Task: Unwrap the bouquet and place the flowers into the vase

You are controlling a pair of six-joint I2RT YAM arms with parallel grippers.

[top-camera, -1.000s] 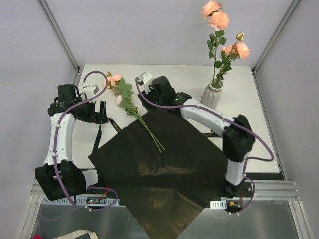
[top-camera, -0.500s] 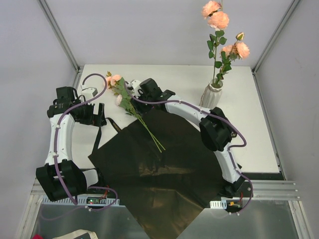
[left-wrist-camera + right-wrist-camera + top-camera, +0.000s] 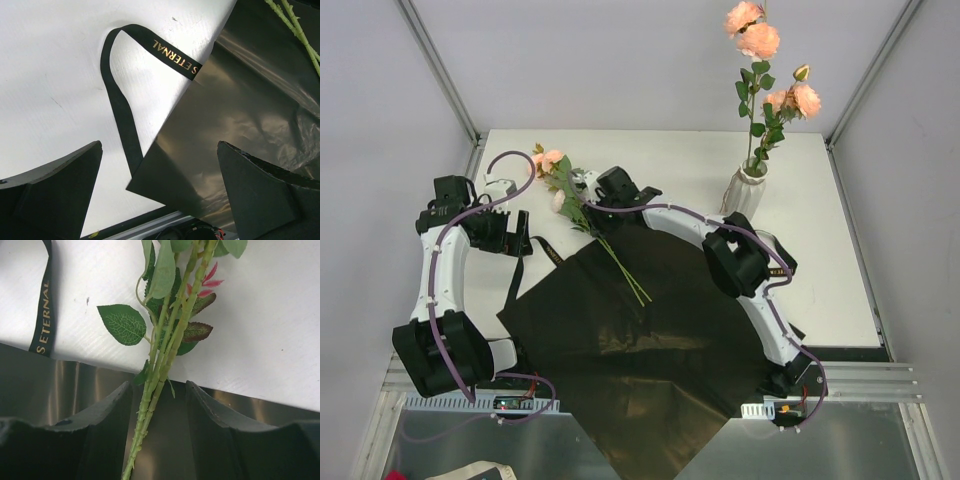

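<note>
At the sheet's point(image 3: 60, 385) far edge: right gripper point(image 3: 159, 410) straddles the stems point(image 3: 167, 355), jaws apart, unclamped. Left gripper point(image 3: 159, 195) gapes wide, holding nothing. Risk: thin stems splay, one slips the pinch.

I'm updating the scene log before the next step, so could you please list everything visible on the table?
vase: one, white ribbed, back right of the table
roses in the vase: several blooms, peach-pink with green leaves, upright
loose roses: a few stems, peach-pink and green, lying back left, stem ends over the sheet
wrapping sheet: one, black, spread at front centre
ribbon: one, black with gold lettering, left of the sheet
table: one, white
left hand: open, empty, above ribbon and sheet corner
right hand: open, a finger on each side of the loose rose stems
</note>
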